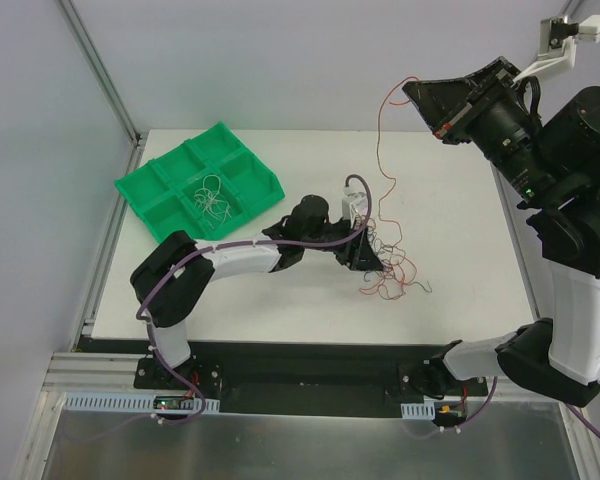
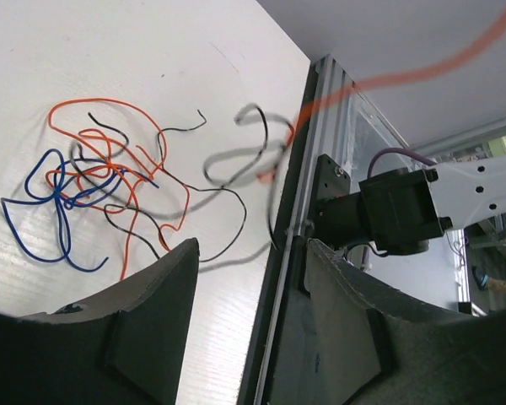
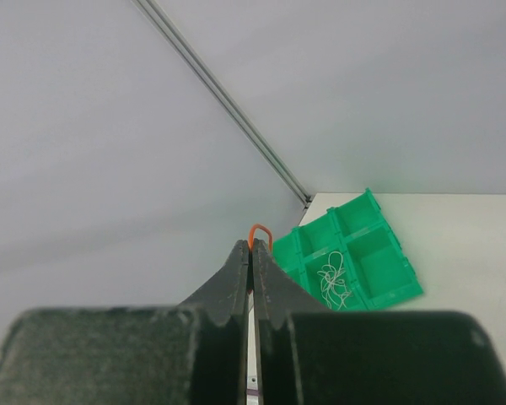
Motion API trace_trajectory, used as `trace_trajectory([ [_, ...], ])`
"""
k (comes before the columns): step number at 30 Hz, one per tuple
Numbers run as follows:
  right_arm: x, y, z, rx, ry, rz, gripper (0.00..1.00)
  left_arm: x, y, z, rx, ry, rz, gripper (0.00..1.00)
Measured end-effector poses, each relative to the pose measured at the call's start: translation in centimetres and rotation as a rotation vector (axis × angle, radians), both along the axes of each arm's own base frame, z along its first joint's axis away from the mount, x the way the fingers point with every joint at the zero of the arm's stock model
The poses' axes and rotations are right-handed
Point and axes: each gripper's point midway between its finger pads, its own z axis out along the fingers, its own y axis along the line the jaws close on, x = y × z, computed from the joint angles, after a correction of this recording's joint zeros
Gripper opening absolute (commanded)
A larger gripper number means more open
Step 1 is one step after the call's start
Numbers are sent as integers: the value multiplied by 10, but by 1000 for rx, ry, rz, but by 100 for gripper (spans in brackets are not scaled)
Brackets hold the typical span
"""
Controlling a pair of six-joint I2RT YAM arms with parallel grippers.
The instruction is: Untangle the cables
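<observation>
A loose tangle of thin red, orange, black and blue cables [image 1: 392, 270] lies right of the table's centre; it also shows in the left wrist view [image 2: 93, 177]. My right gripper [image 1: 410, 88] is raised high above the table, shut on an orange cable [image 3: 261, 229] whose strand [image 1: 380, 150] hangs down to the tangle. My left gripper [image 1: 370, 263] sits low at the tangle's left edge, open with nothing between its fingers [image 2: 164, 287]. A blurred black cable and the lifted orange strand [image 2: 422, 67] cross in front of it.
A green compartment tray [image 1: 135, 188] stands at the table's back left with a small clump of white wires [image 1: 210, 198] in one compartment; both show in the right wrist view [image 3: 379, 253]. The table's front edge and frame rail [image 2: 291, 211] lie close to the tangle.
</observation>
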Motion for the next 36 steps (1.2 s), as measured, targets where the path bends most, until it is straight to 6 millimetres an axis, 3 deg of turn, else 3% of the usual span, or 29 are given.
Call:
trace_trajectory([
  [5,1,-1,0,0,0,-5,0,8,-6,-6,23,11,17,56],
  [6,1,-2,0,-1,0,-7,0,10,-7,-6,24,15,21,52],
  [9,2,-3,0,-1,0,-11,0,13,-12,-6,20,23,24,22],
  [10,2,-3,0,-1,0,-11,0,13,-12,-6,20,24,24,19],
  [17,-1,-8,6,4,-19,-25,0,11,-8,-19,48,18,17,25],
  [22,-8,-14,18,25,-47,-27,0,3,-1,-33,89,48,-3,43],
  [26,-10,-15,22,39,-57,-24,0,1,0,-34,96,50,-11,46],
  [28,-9,-14,22,39,-55,-24,0,1,0,-35,99,51,-12,45],
  [32,-8,-13,21,40,-51,-23,0,1,0,-35,98,51,-13,28],
  [36,-8,-14,21,41,-51,-24,0,4,1,-33,94,44,-8,25],
])
